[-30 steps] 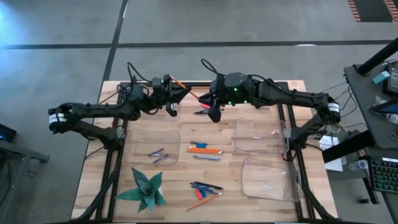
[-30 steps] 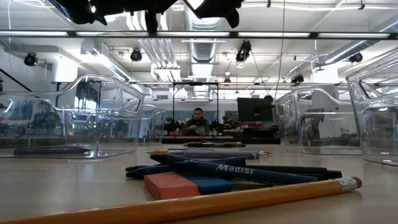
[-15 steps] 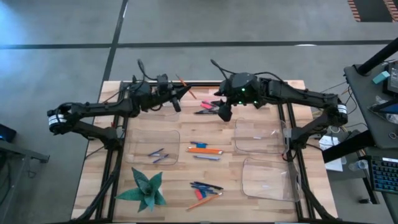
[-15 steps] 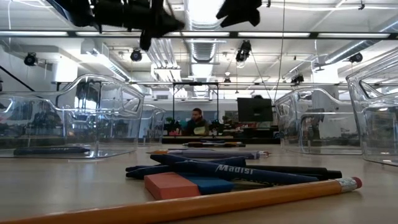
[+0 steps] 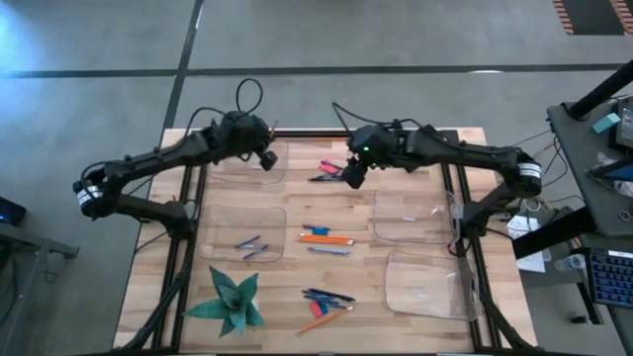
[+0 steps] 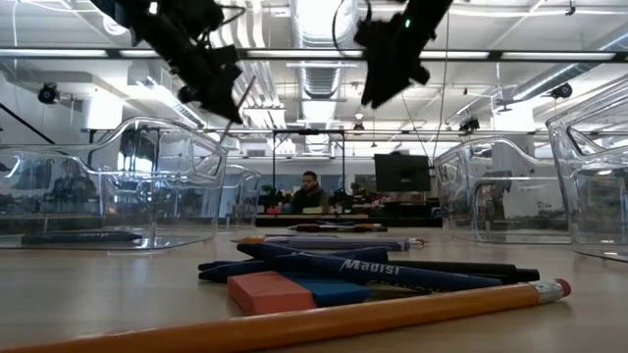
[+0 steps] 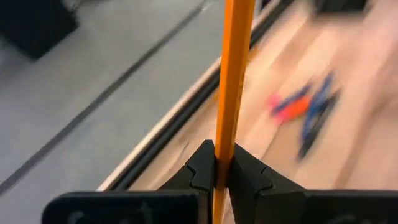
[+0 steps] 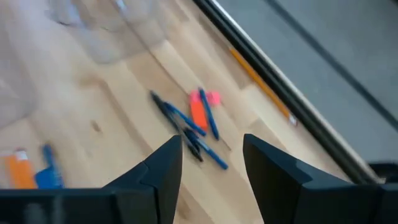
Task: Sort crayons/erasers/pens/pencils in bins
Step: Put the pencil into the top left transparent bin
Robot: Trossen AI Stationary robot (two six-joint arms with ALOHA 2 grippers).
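Note:
My left gripper (image 5: pixel 265 158) hangs over the far-left clear bin (image 5: pixel 229 173), shut on an orange pencil (image 7: pixel 235 74). My right gripper (image 8: pixel 211 143) is open above a small pile on the table's far middle: dark blue pens (image 8: pixel 186 132) and a red-pink eraser (image 8: pixel 199 111). In the high view the right gripper (image 5: pixel 352 178) stands just right of that pile (image 5: pixel 328 170). Another pencil (image 8: pixel 261 87) lies along the table's far edge. Small crayons (image 5: pixel 252 247) lie in the near-left bin (image 5: pixel 223 237). My left gripper pinches the orange pencil's shaft (image 7: pixel 225 134) between its two fingers. The pencil runs along the fingers and sticks out well past their tips. It is lifted clear of the table and the bin, tilted.
Two more clear bins sit on the right, far (image 5: pixel 410 213) and near (image 5: pixel 425 282). Orange pencils (image 5: pixel 326 237) lie in the table's middle. A near pile holds pens, erasers and a pencil (image 5: pixel 326 299). A green leafy plant (image 5: pixel 232 302) sits at the near left.
My left gripper has turned about, moved a little toward the table's left and come down over the far-left bin, keeping the pencil. My right gripper has shifted slightly right and dropped lower toward the far pile of pens and eraser.

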